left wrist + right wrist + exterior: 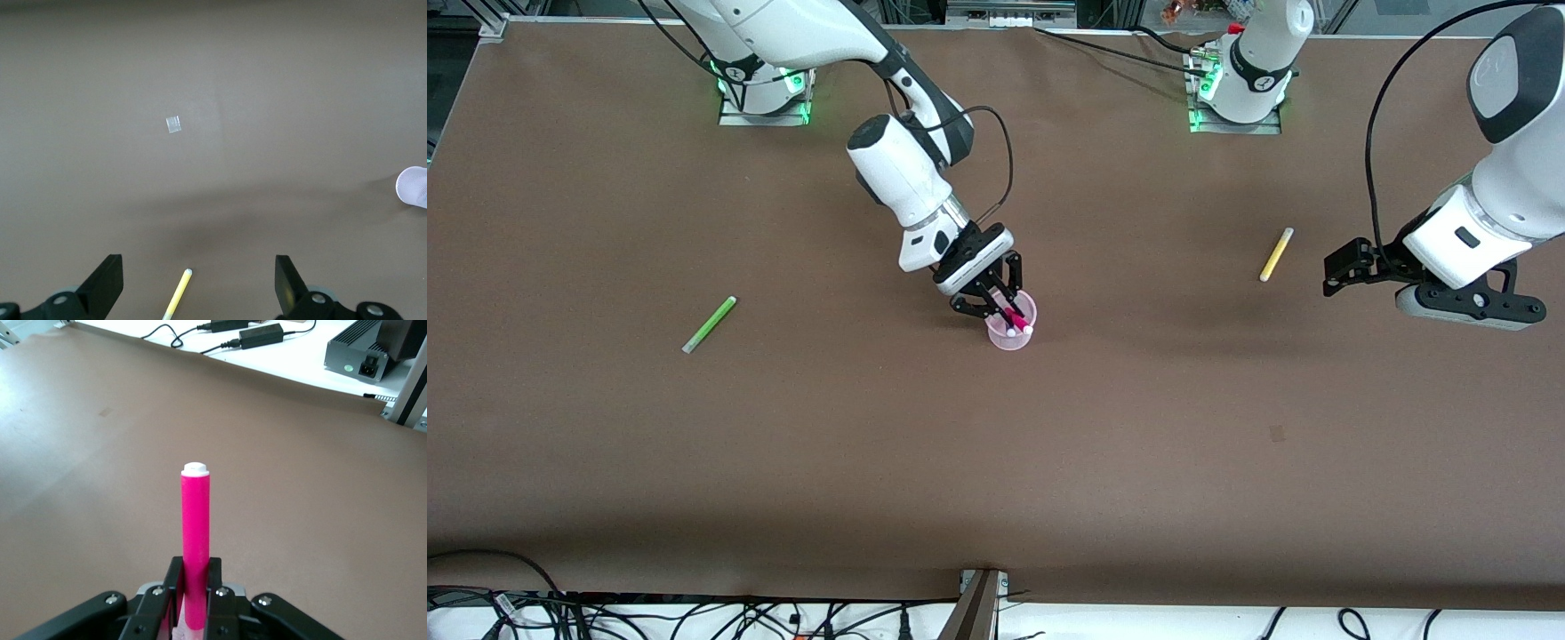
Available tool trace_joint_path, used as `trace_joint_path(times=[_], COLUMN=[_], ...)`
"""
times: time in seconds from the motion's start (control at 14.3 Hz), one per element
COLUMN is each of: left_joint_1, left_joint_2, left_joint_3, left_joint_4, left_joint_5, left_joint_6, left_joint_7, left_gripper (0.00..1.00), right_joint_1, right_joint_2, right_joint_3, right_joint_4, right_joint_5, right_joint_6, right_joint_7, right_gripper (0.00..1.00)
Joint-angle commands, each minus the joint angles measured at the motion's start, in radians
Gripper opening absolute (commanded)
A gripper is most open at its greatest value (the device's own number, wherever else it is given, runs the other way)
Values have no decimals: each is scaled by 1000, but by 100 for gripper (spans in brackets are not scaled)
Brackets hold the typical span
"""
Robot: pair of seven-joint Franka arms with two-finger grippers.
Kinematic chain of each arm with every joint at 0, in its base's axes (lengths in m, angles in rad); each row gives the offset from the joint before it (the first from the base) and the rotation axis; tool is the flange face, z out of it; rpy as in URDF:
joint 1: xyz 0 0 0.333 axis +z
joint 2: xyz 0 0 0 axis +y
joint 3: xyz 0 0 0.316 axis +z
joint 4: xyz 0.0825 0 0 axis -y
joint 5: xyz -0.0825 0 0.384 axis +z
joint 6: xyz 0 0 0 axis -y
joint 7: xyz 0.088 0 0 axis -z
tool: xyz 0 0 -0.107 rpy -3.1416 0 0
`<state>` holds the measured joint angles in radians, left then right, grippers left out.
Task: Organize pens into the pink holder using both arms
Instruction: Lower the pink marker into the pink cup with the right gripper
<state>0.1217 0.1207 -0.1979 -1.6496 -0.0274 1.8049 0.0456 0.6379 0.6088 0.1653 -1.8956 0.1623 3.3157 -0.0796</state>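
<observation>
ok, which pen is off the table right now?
The magenta pen, clamped in the right gripper over the pink holder. The lime green pen and yellow pen lie flat on the table.

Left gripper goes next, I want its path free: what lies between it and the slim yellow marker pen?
Nothing: bare brown table separates the open left gripper from the slim yellow marker pen, as the front view shows.
</observation>
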Motion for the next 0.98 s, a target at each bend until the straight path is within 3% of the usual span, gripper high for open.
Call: trace_joint_path(times=[0.0,0.91], left_joint_1=[7,9], left_joint_2=[-7,4], left_joint_3=[6,8], left_joint_4=[21,24], left_joint_5=[-3,-3], left_joint_6=[-32,-30], left_joint_7=[24,8], left_gripper=[100,100], right_joint_1=[42,65], right_joint_2=[15,77], right_joint_3=[-38,-61], right_joint_4=[27,12], right_joint_5=[28,28], right_joint_6=[12,90], right_joint_7=[-2,-6], right_gripper=[0,0])
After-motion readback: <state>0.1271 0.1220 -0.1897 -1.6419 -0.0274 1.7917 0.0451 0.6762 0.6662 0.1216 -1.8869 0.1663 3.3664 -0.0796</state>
